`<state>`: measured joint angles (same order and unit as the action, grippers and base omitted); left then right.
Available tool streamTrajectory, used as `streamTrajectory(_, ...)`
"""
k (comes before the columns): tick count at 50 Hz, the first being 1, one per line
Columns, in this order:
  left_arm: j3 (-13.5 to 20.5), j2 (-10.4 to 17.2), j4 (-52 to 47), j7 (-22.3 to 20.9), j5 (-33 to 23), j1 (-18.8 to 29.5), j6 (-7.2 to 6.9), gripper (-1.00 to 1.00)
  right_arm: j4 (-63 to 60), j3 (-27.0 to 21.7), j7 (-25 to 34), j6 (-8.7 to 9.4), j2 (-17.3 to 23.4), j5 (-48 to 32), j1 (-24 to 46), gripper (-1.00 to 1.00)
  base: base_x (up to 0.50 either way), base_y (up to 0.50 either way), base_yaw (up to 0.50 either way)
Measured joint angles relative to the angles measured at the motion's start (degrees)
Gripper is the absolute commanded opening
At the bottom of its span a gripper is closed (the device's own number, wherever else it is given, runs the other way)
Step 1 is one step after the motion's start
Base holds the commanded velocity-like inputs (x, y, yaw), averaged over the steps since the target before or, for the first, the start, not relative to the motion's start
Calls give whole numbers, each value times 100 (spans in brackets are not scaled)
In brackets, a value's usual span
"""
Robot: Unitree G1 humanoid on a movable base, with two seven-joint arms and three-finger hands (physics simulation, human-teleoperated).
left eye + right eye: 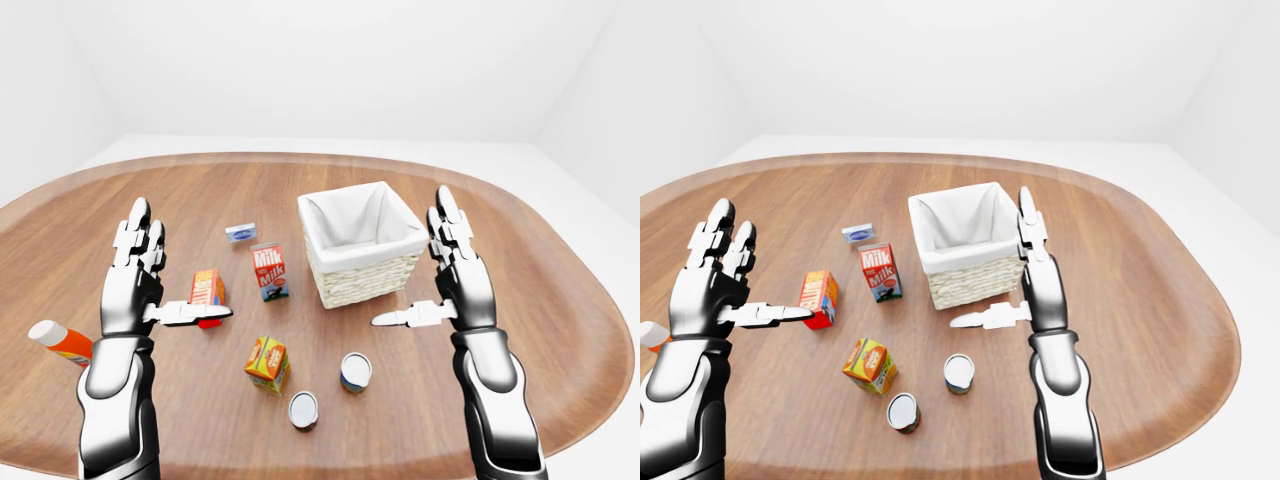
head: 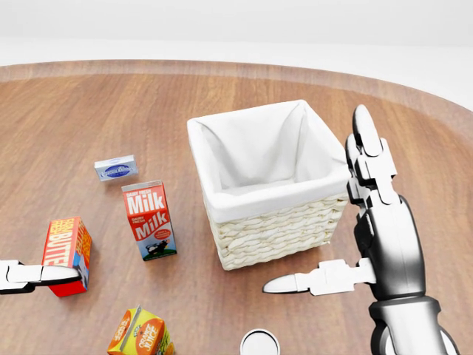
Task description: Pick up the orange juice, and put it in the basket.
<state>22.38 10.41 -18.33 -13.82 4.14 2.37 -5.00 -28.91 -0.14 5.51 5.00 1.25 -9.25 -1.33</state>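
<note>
Wooden table (image 1: 560, 330); white-lined wicker basket (image 1: 362, 246) empty; orange juice (image 1: 267, 363) outside it; both hands' fingers (image 1: 139, 214) released.

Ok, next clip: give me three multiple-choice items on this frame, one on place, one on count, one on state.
1. In the left-eye view, the orange juice carton stands:
A. inside the basket
B. on the table, below the milk carton
C. in the right robot hand

2. Cans on the table:
A. two
B. four
C. none

3. The basket is:
A. tipped over
B. full of cartons
C. upright and empty

Answers: 1 B, it stands on the wood below the milk carton. 2 A, two cans show. 3 C, only white lining shows inside.
</note>
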Motion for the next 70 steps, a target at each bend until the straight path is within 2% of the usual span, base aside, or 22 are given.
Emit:
streamTrajectory(28,0,-2,-14,-6,-4,-10,0,100,-22,256,-25,0,-44,-343,37,100,0,0,0)
streamTrajectory(70,-14,-3,8,-12,-19,0,0,100,-34,1022,81,0,-176,-947,-80,100,0,0,0)
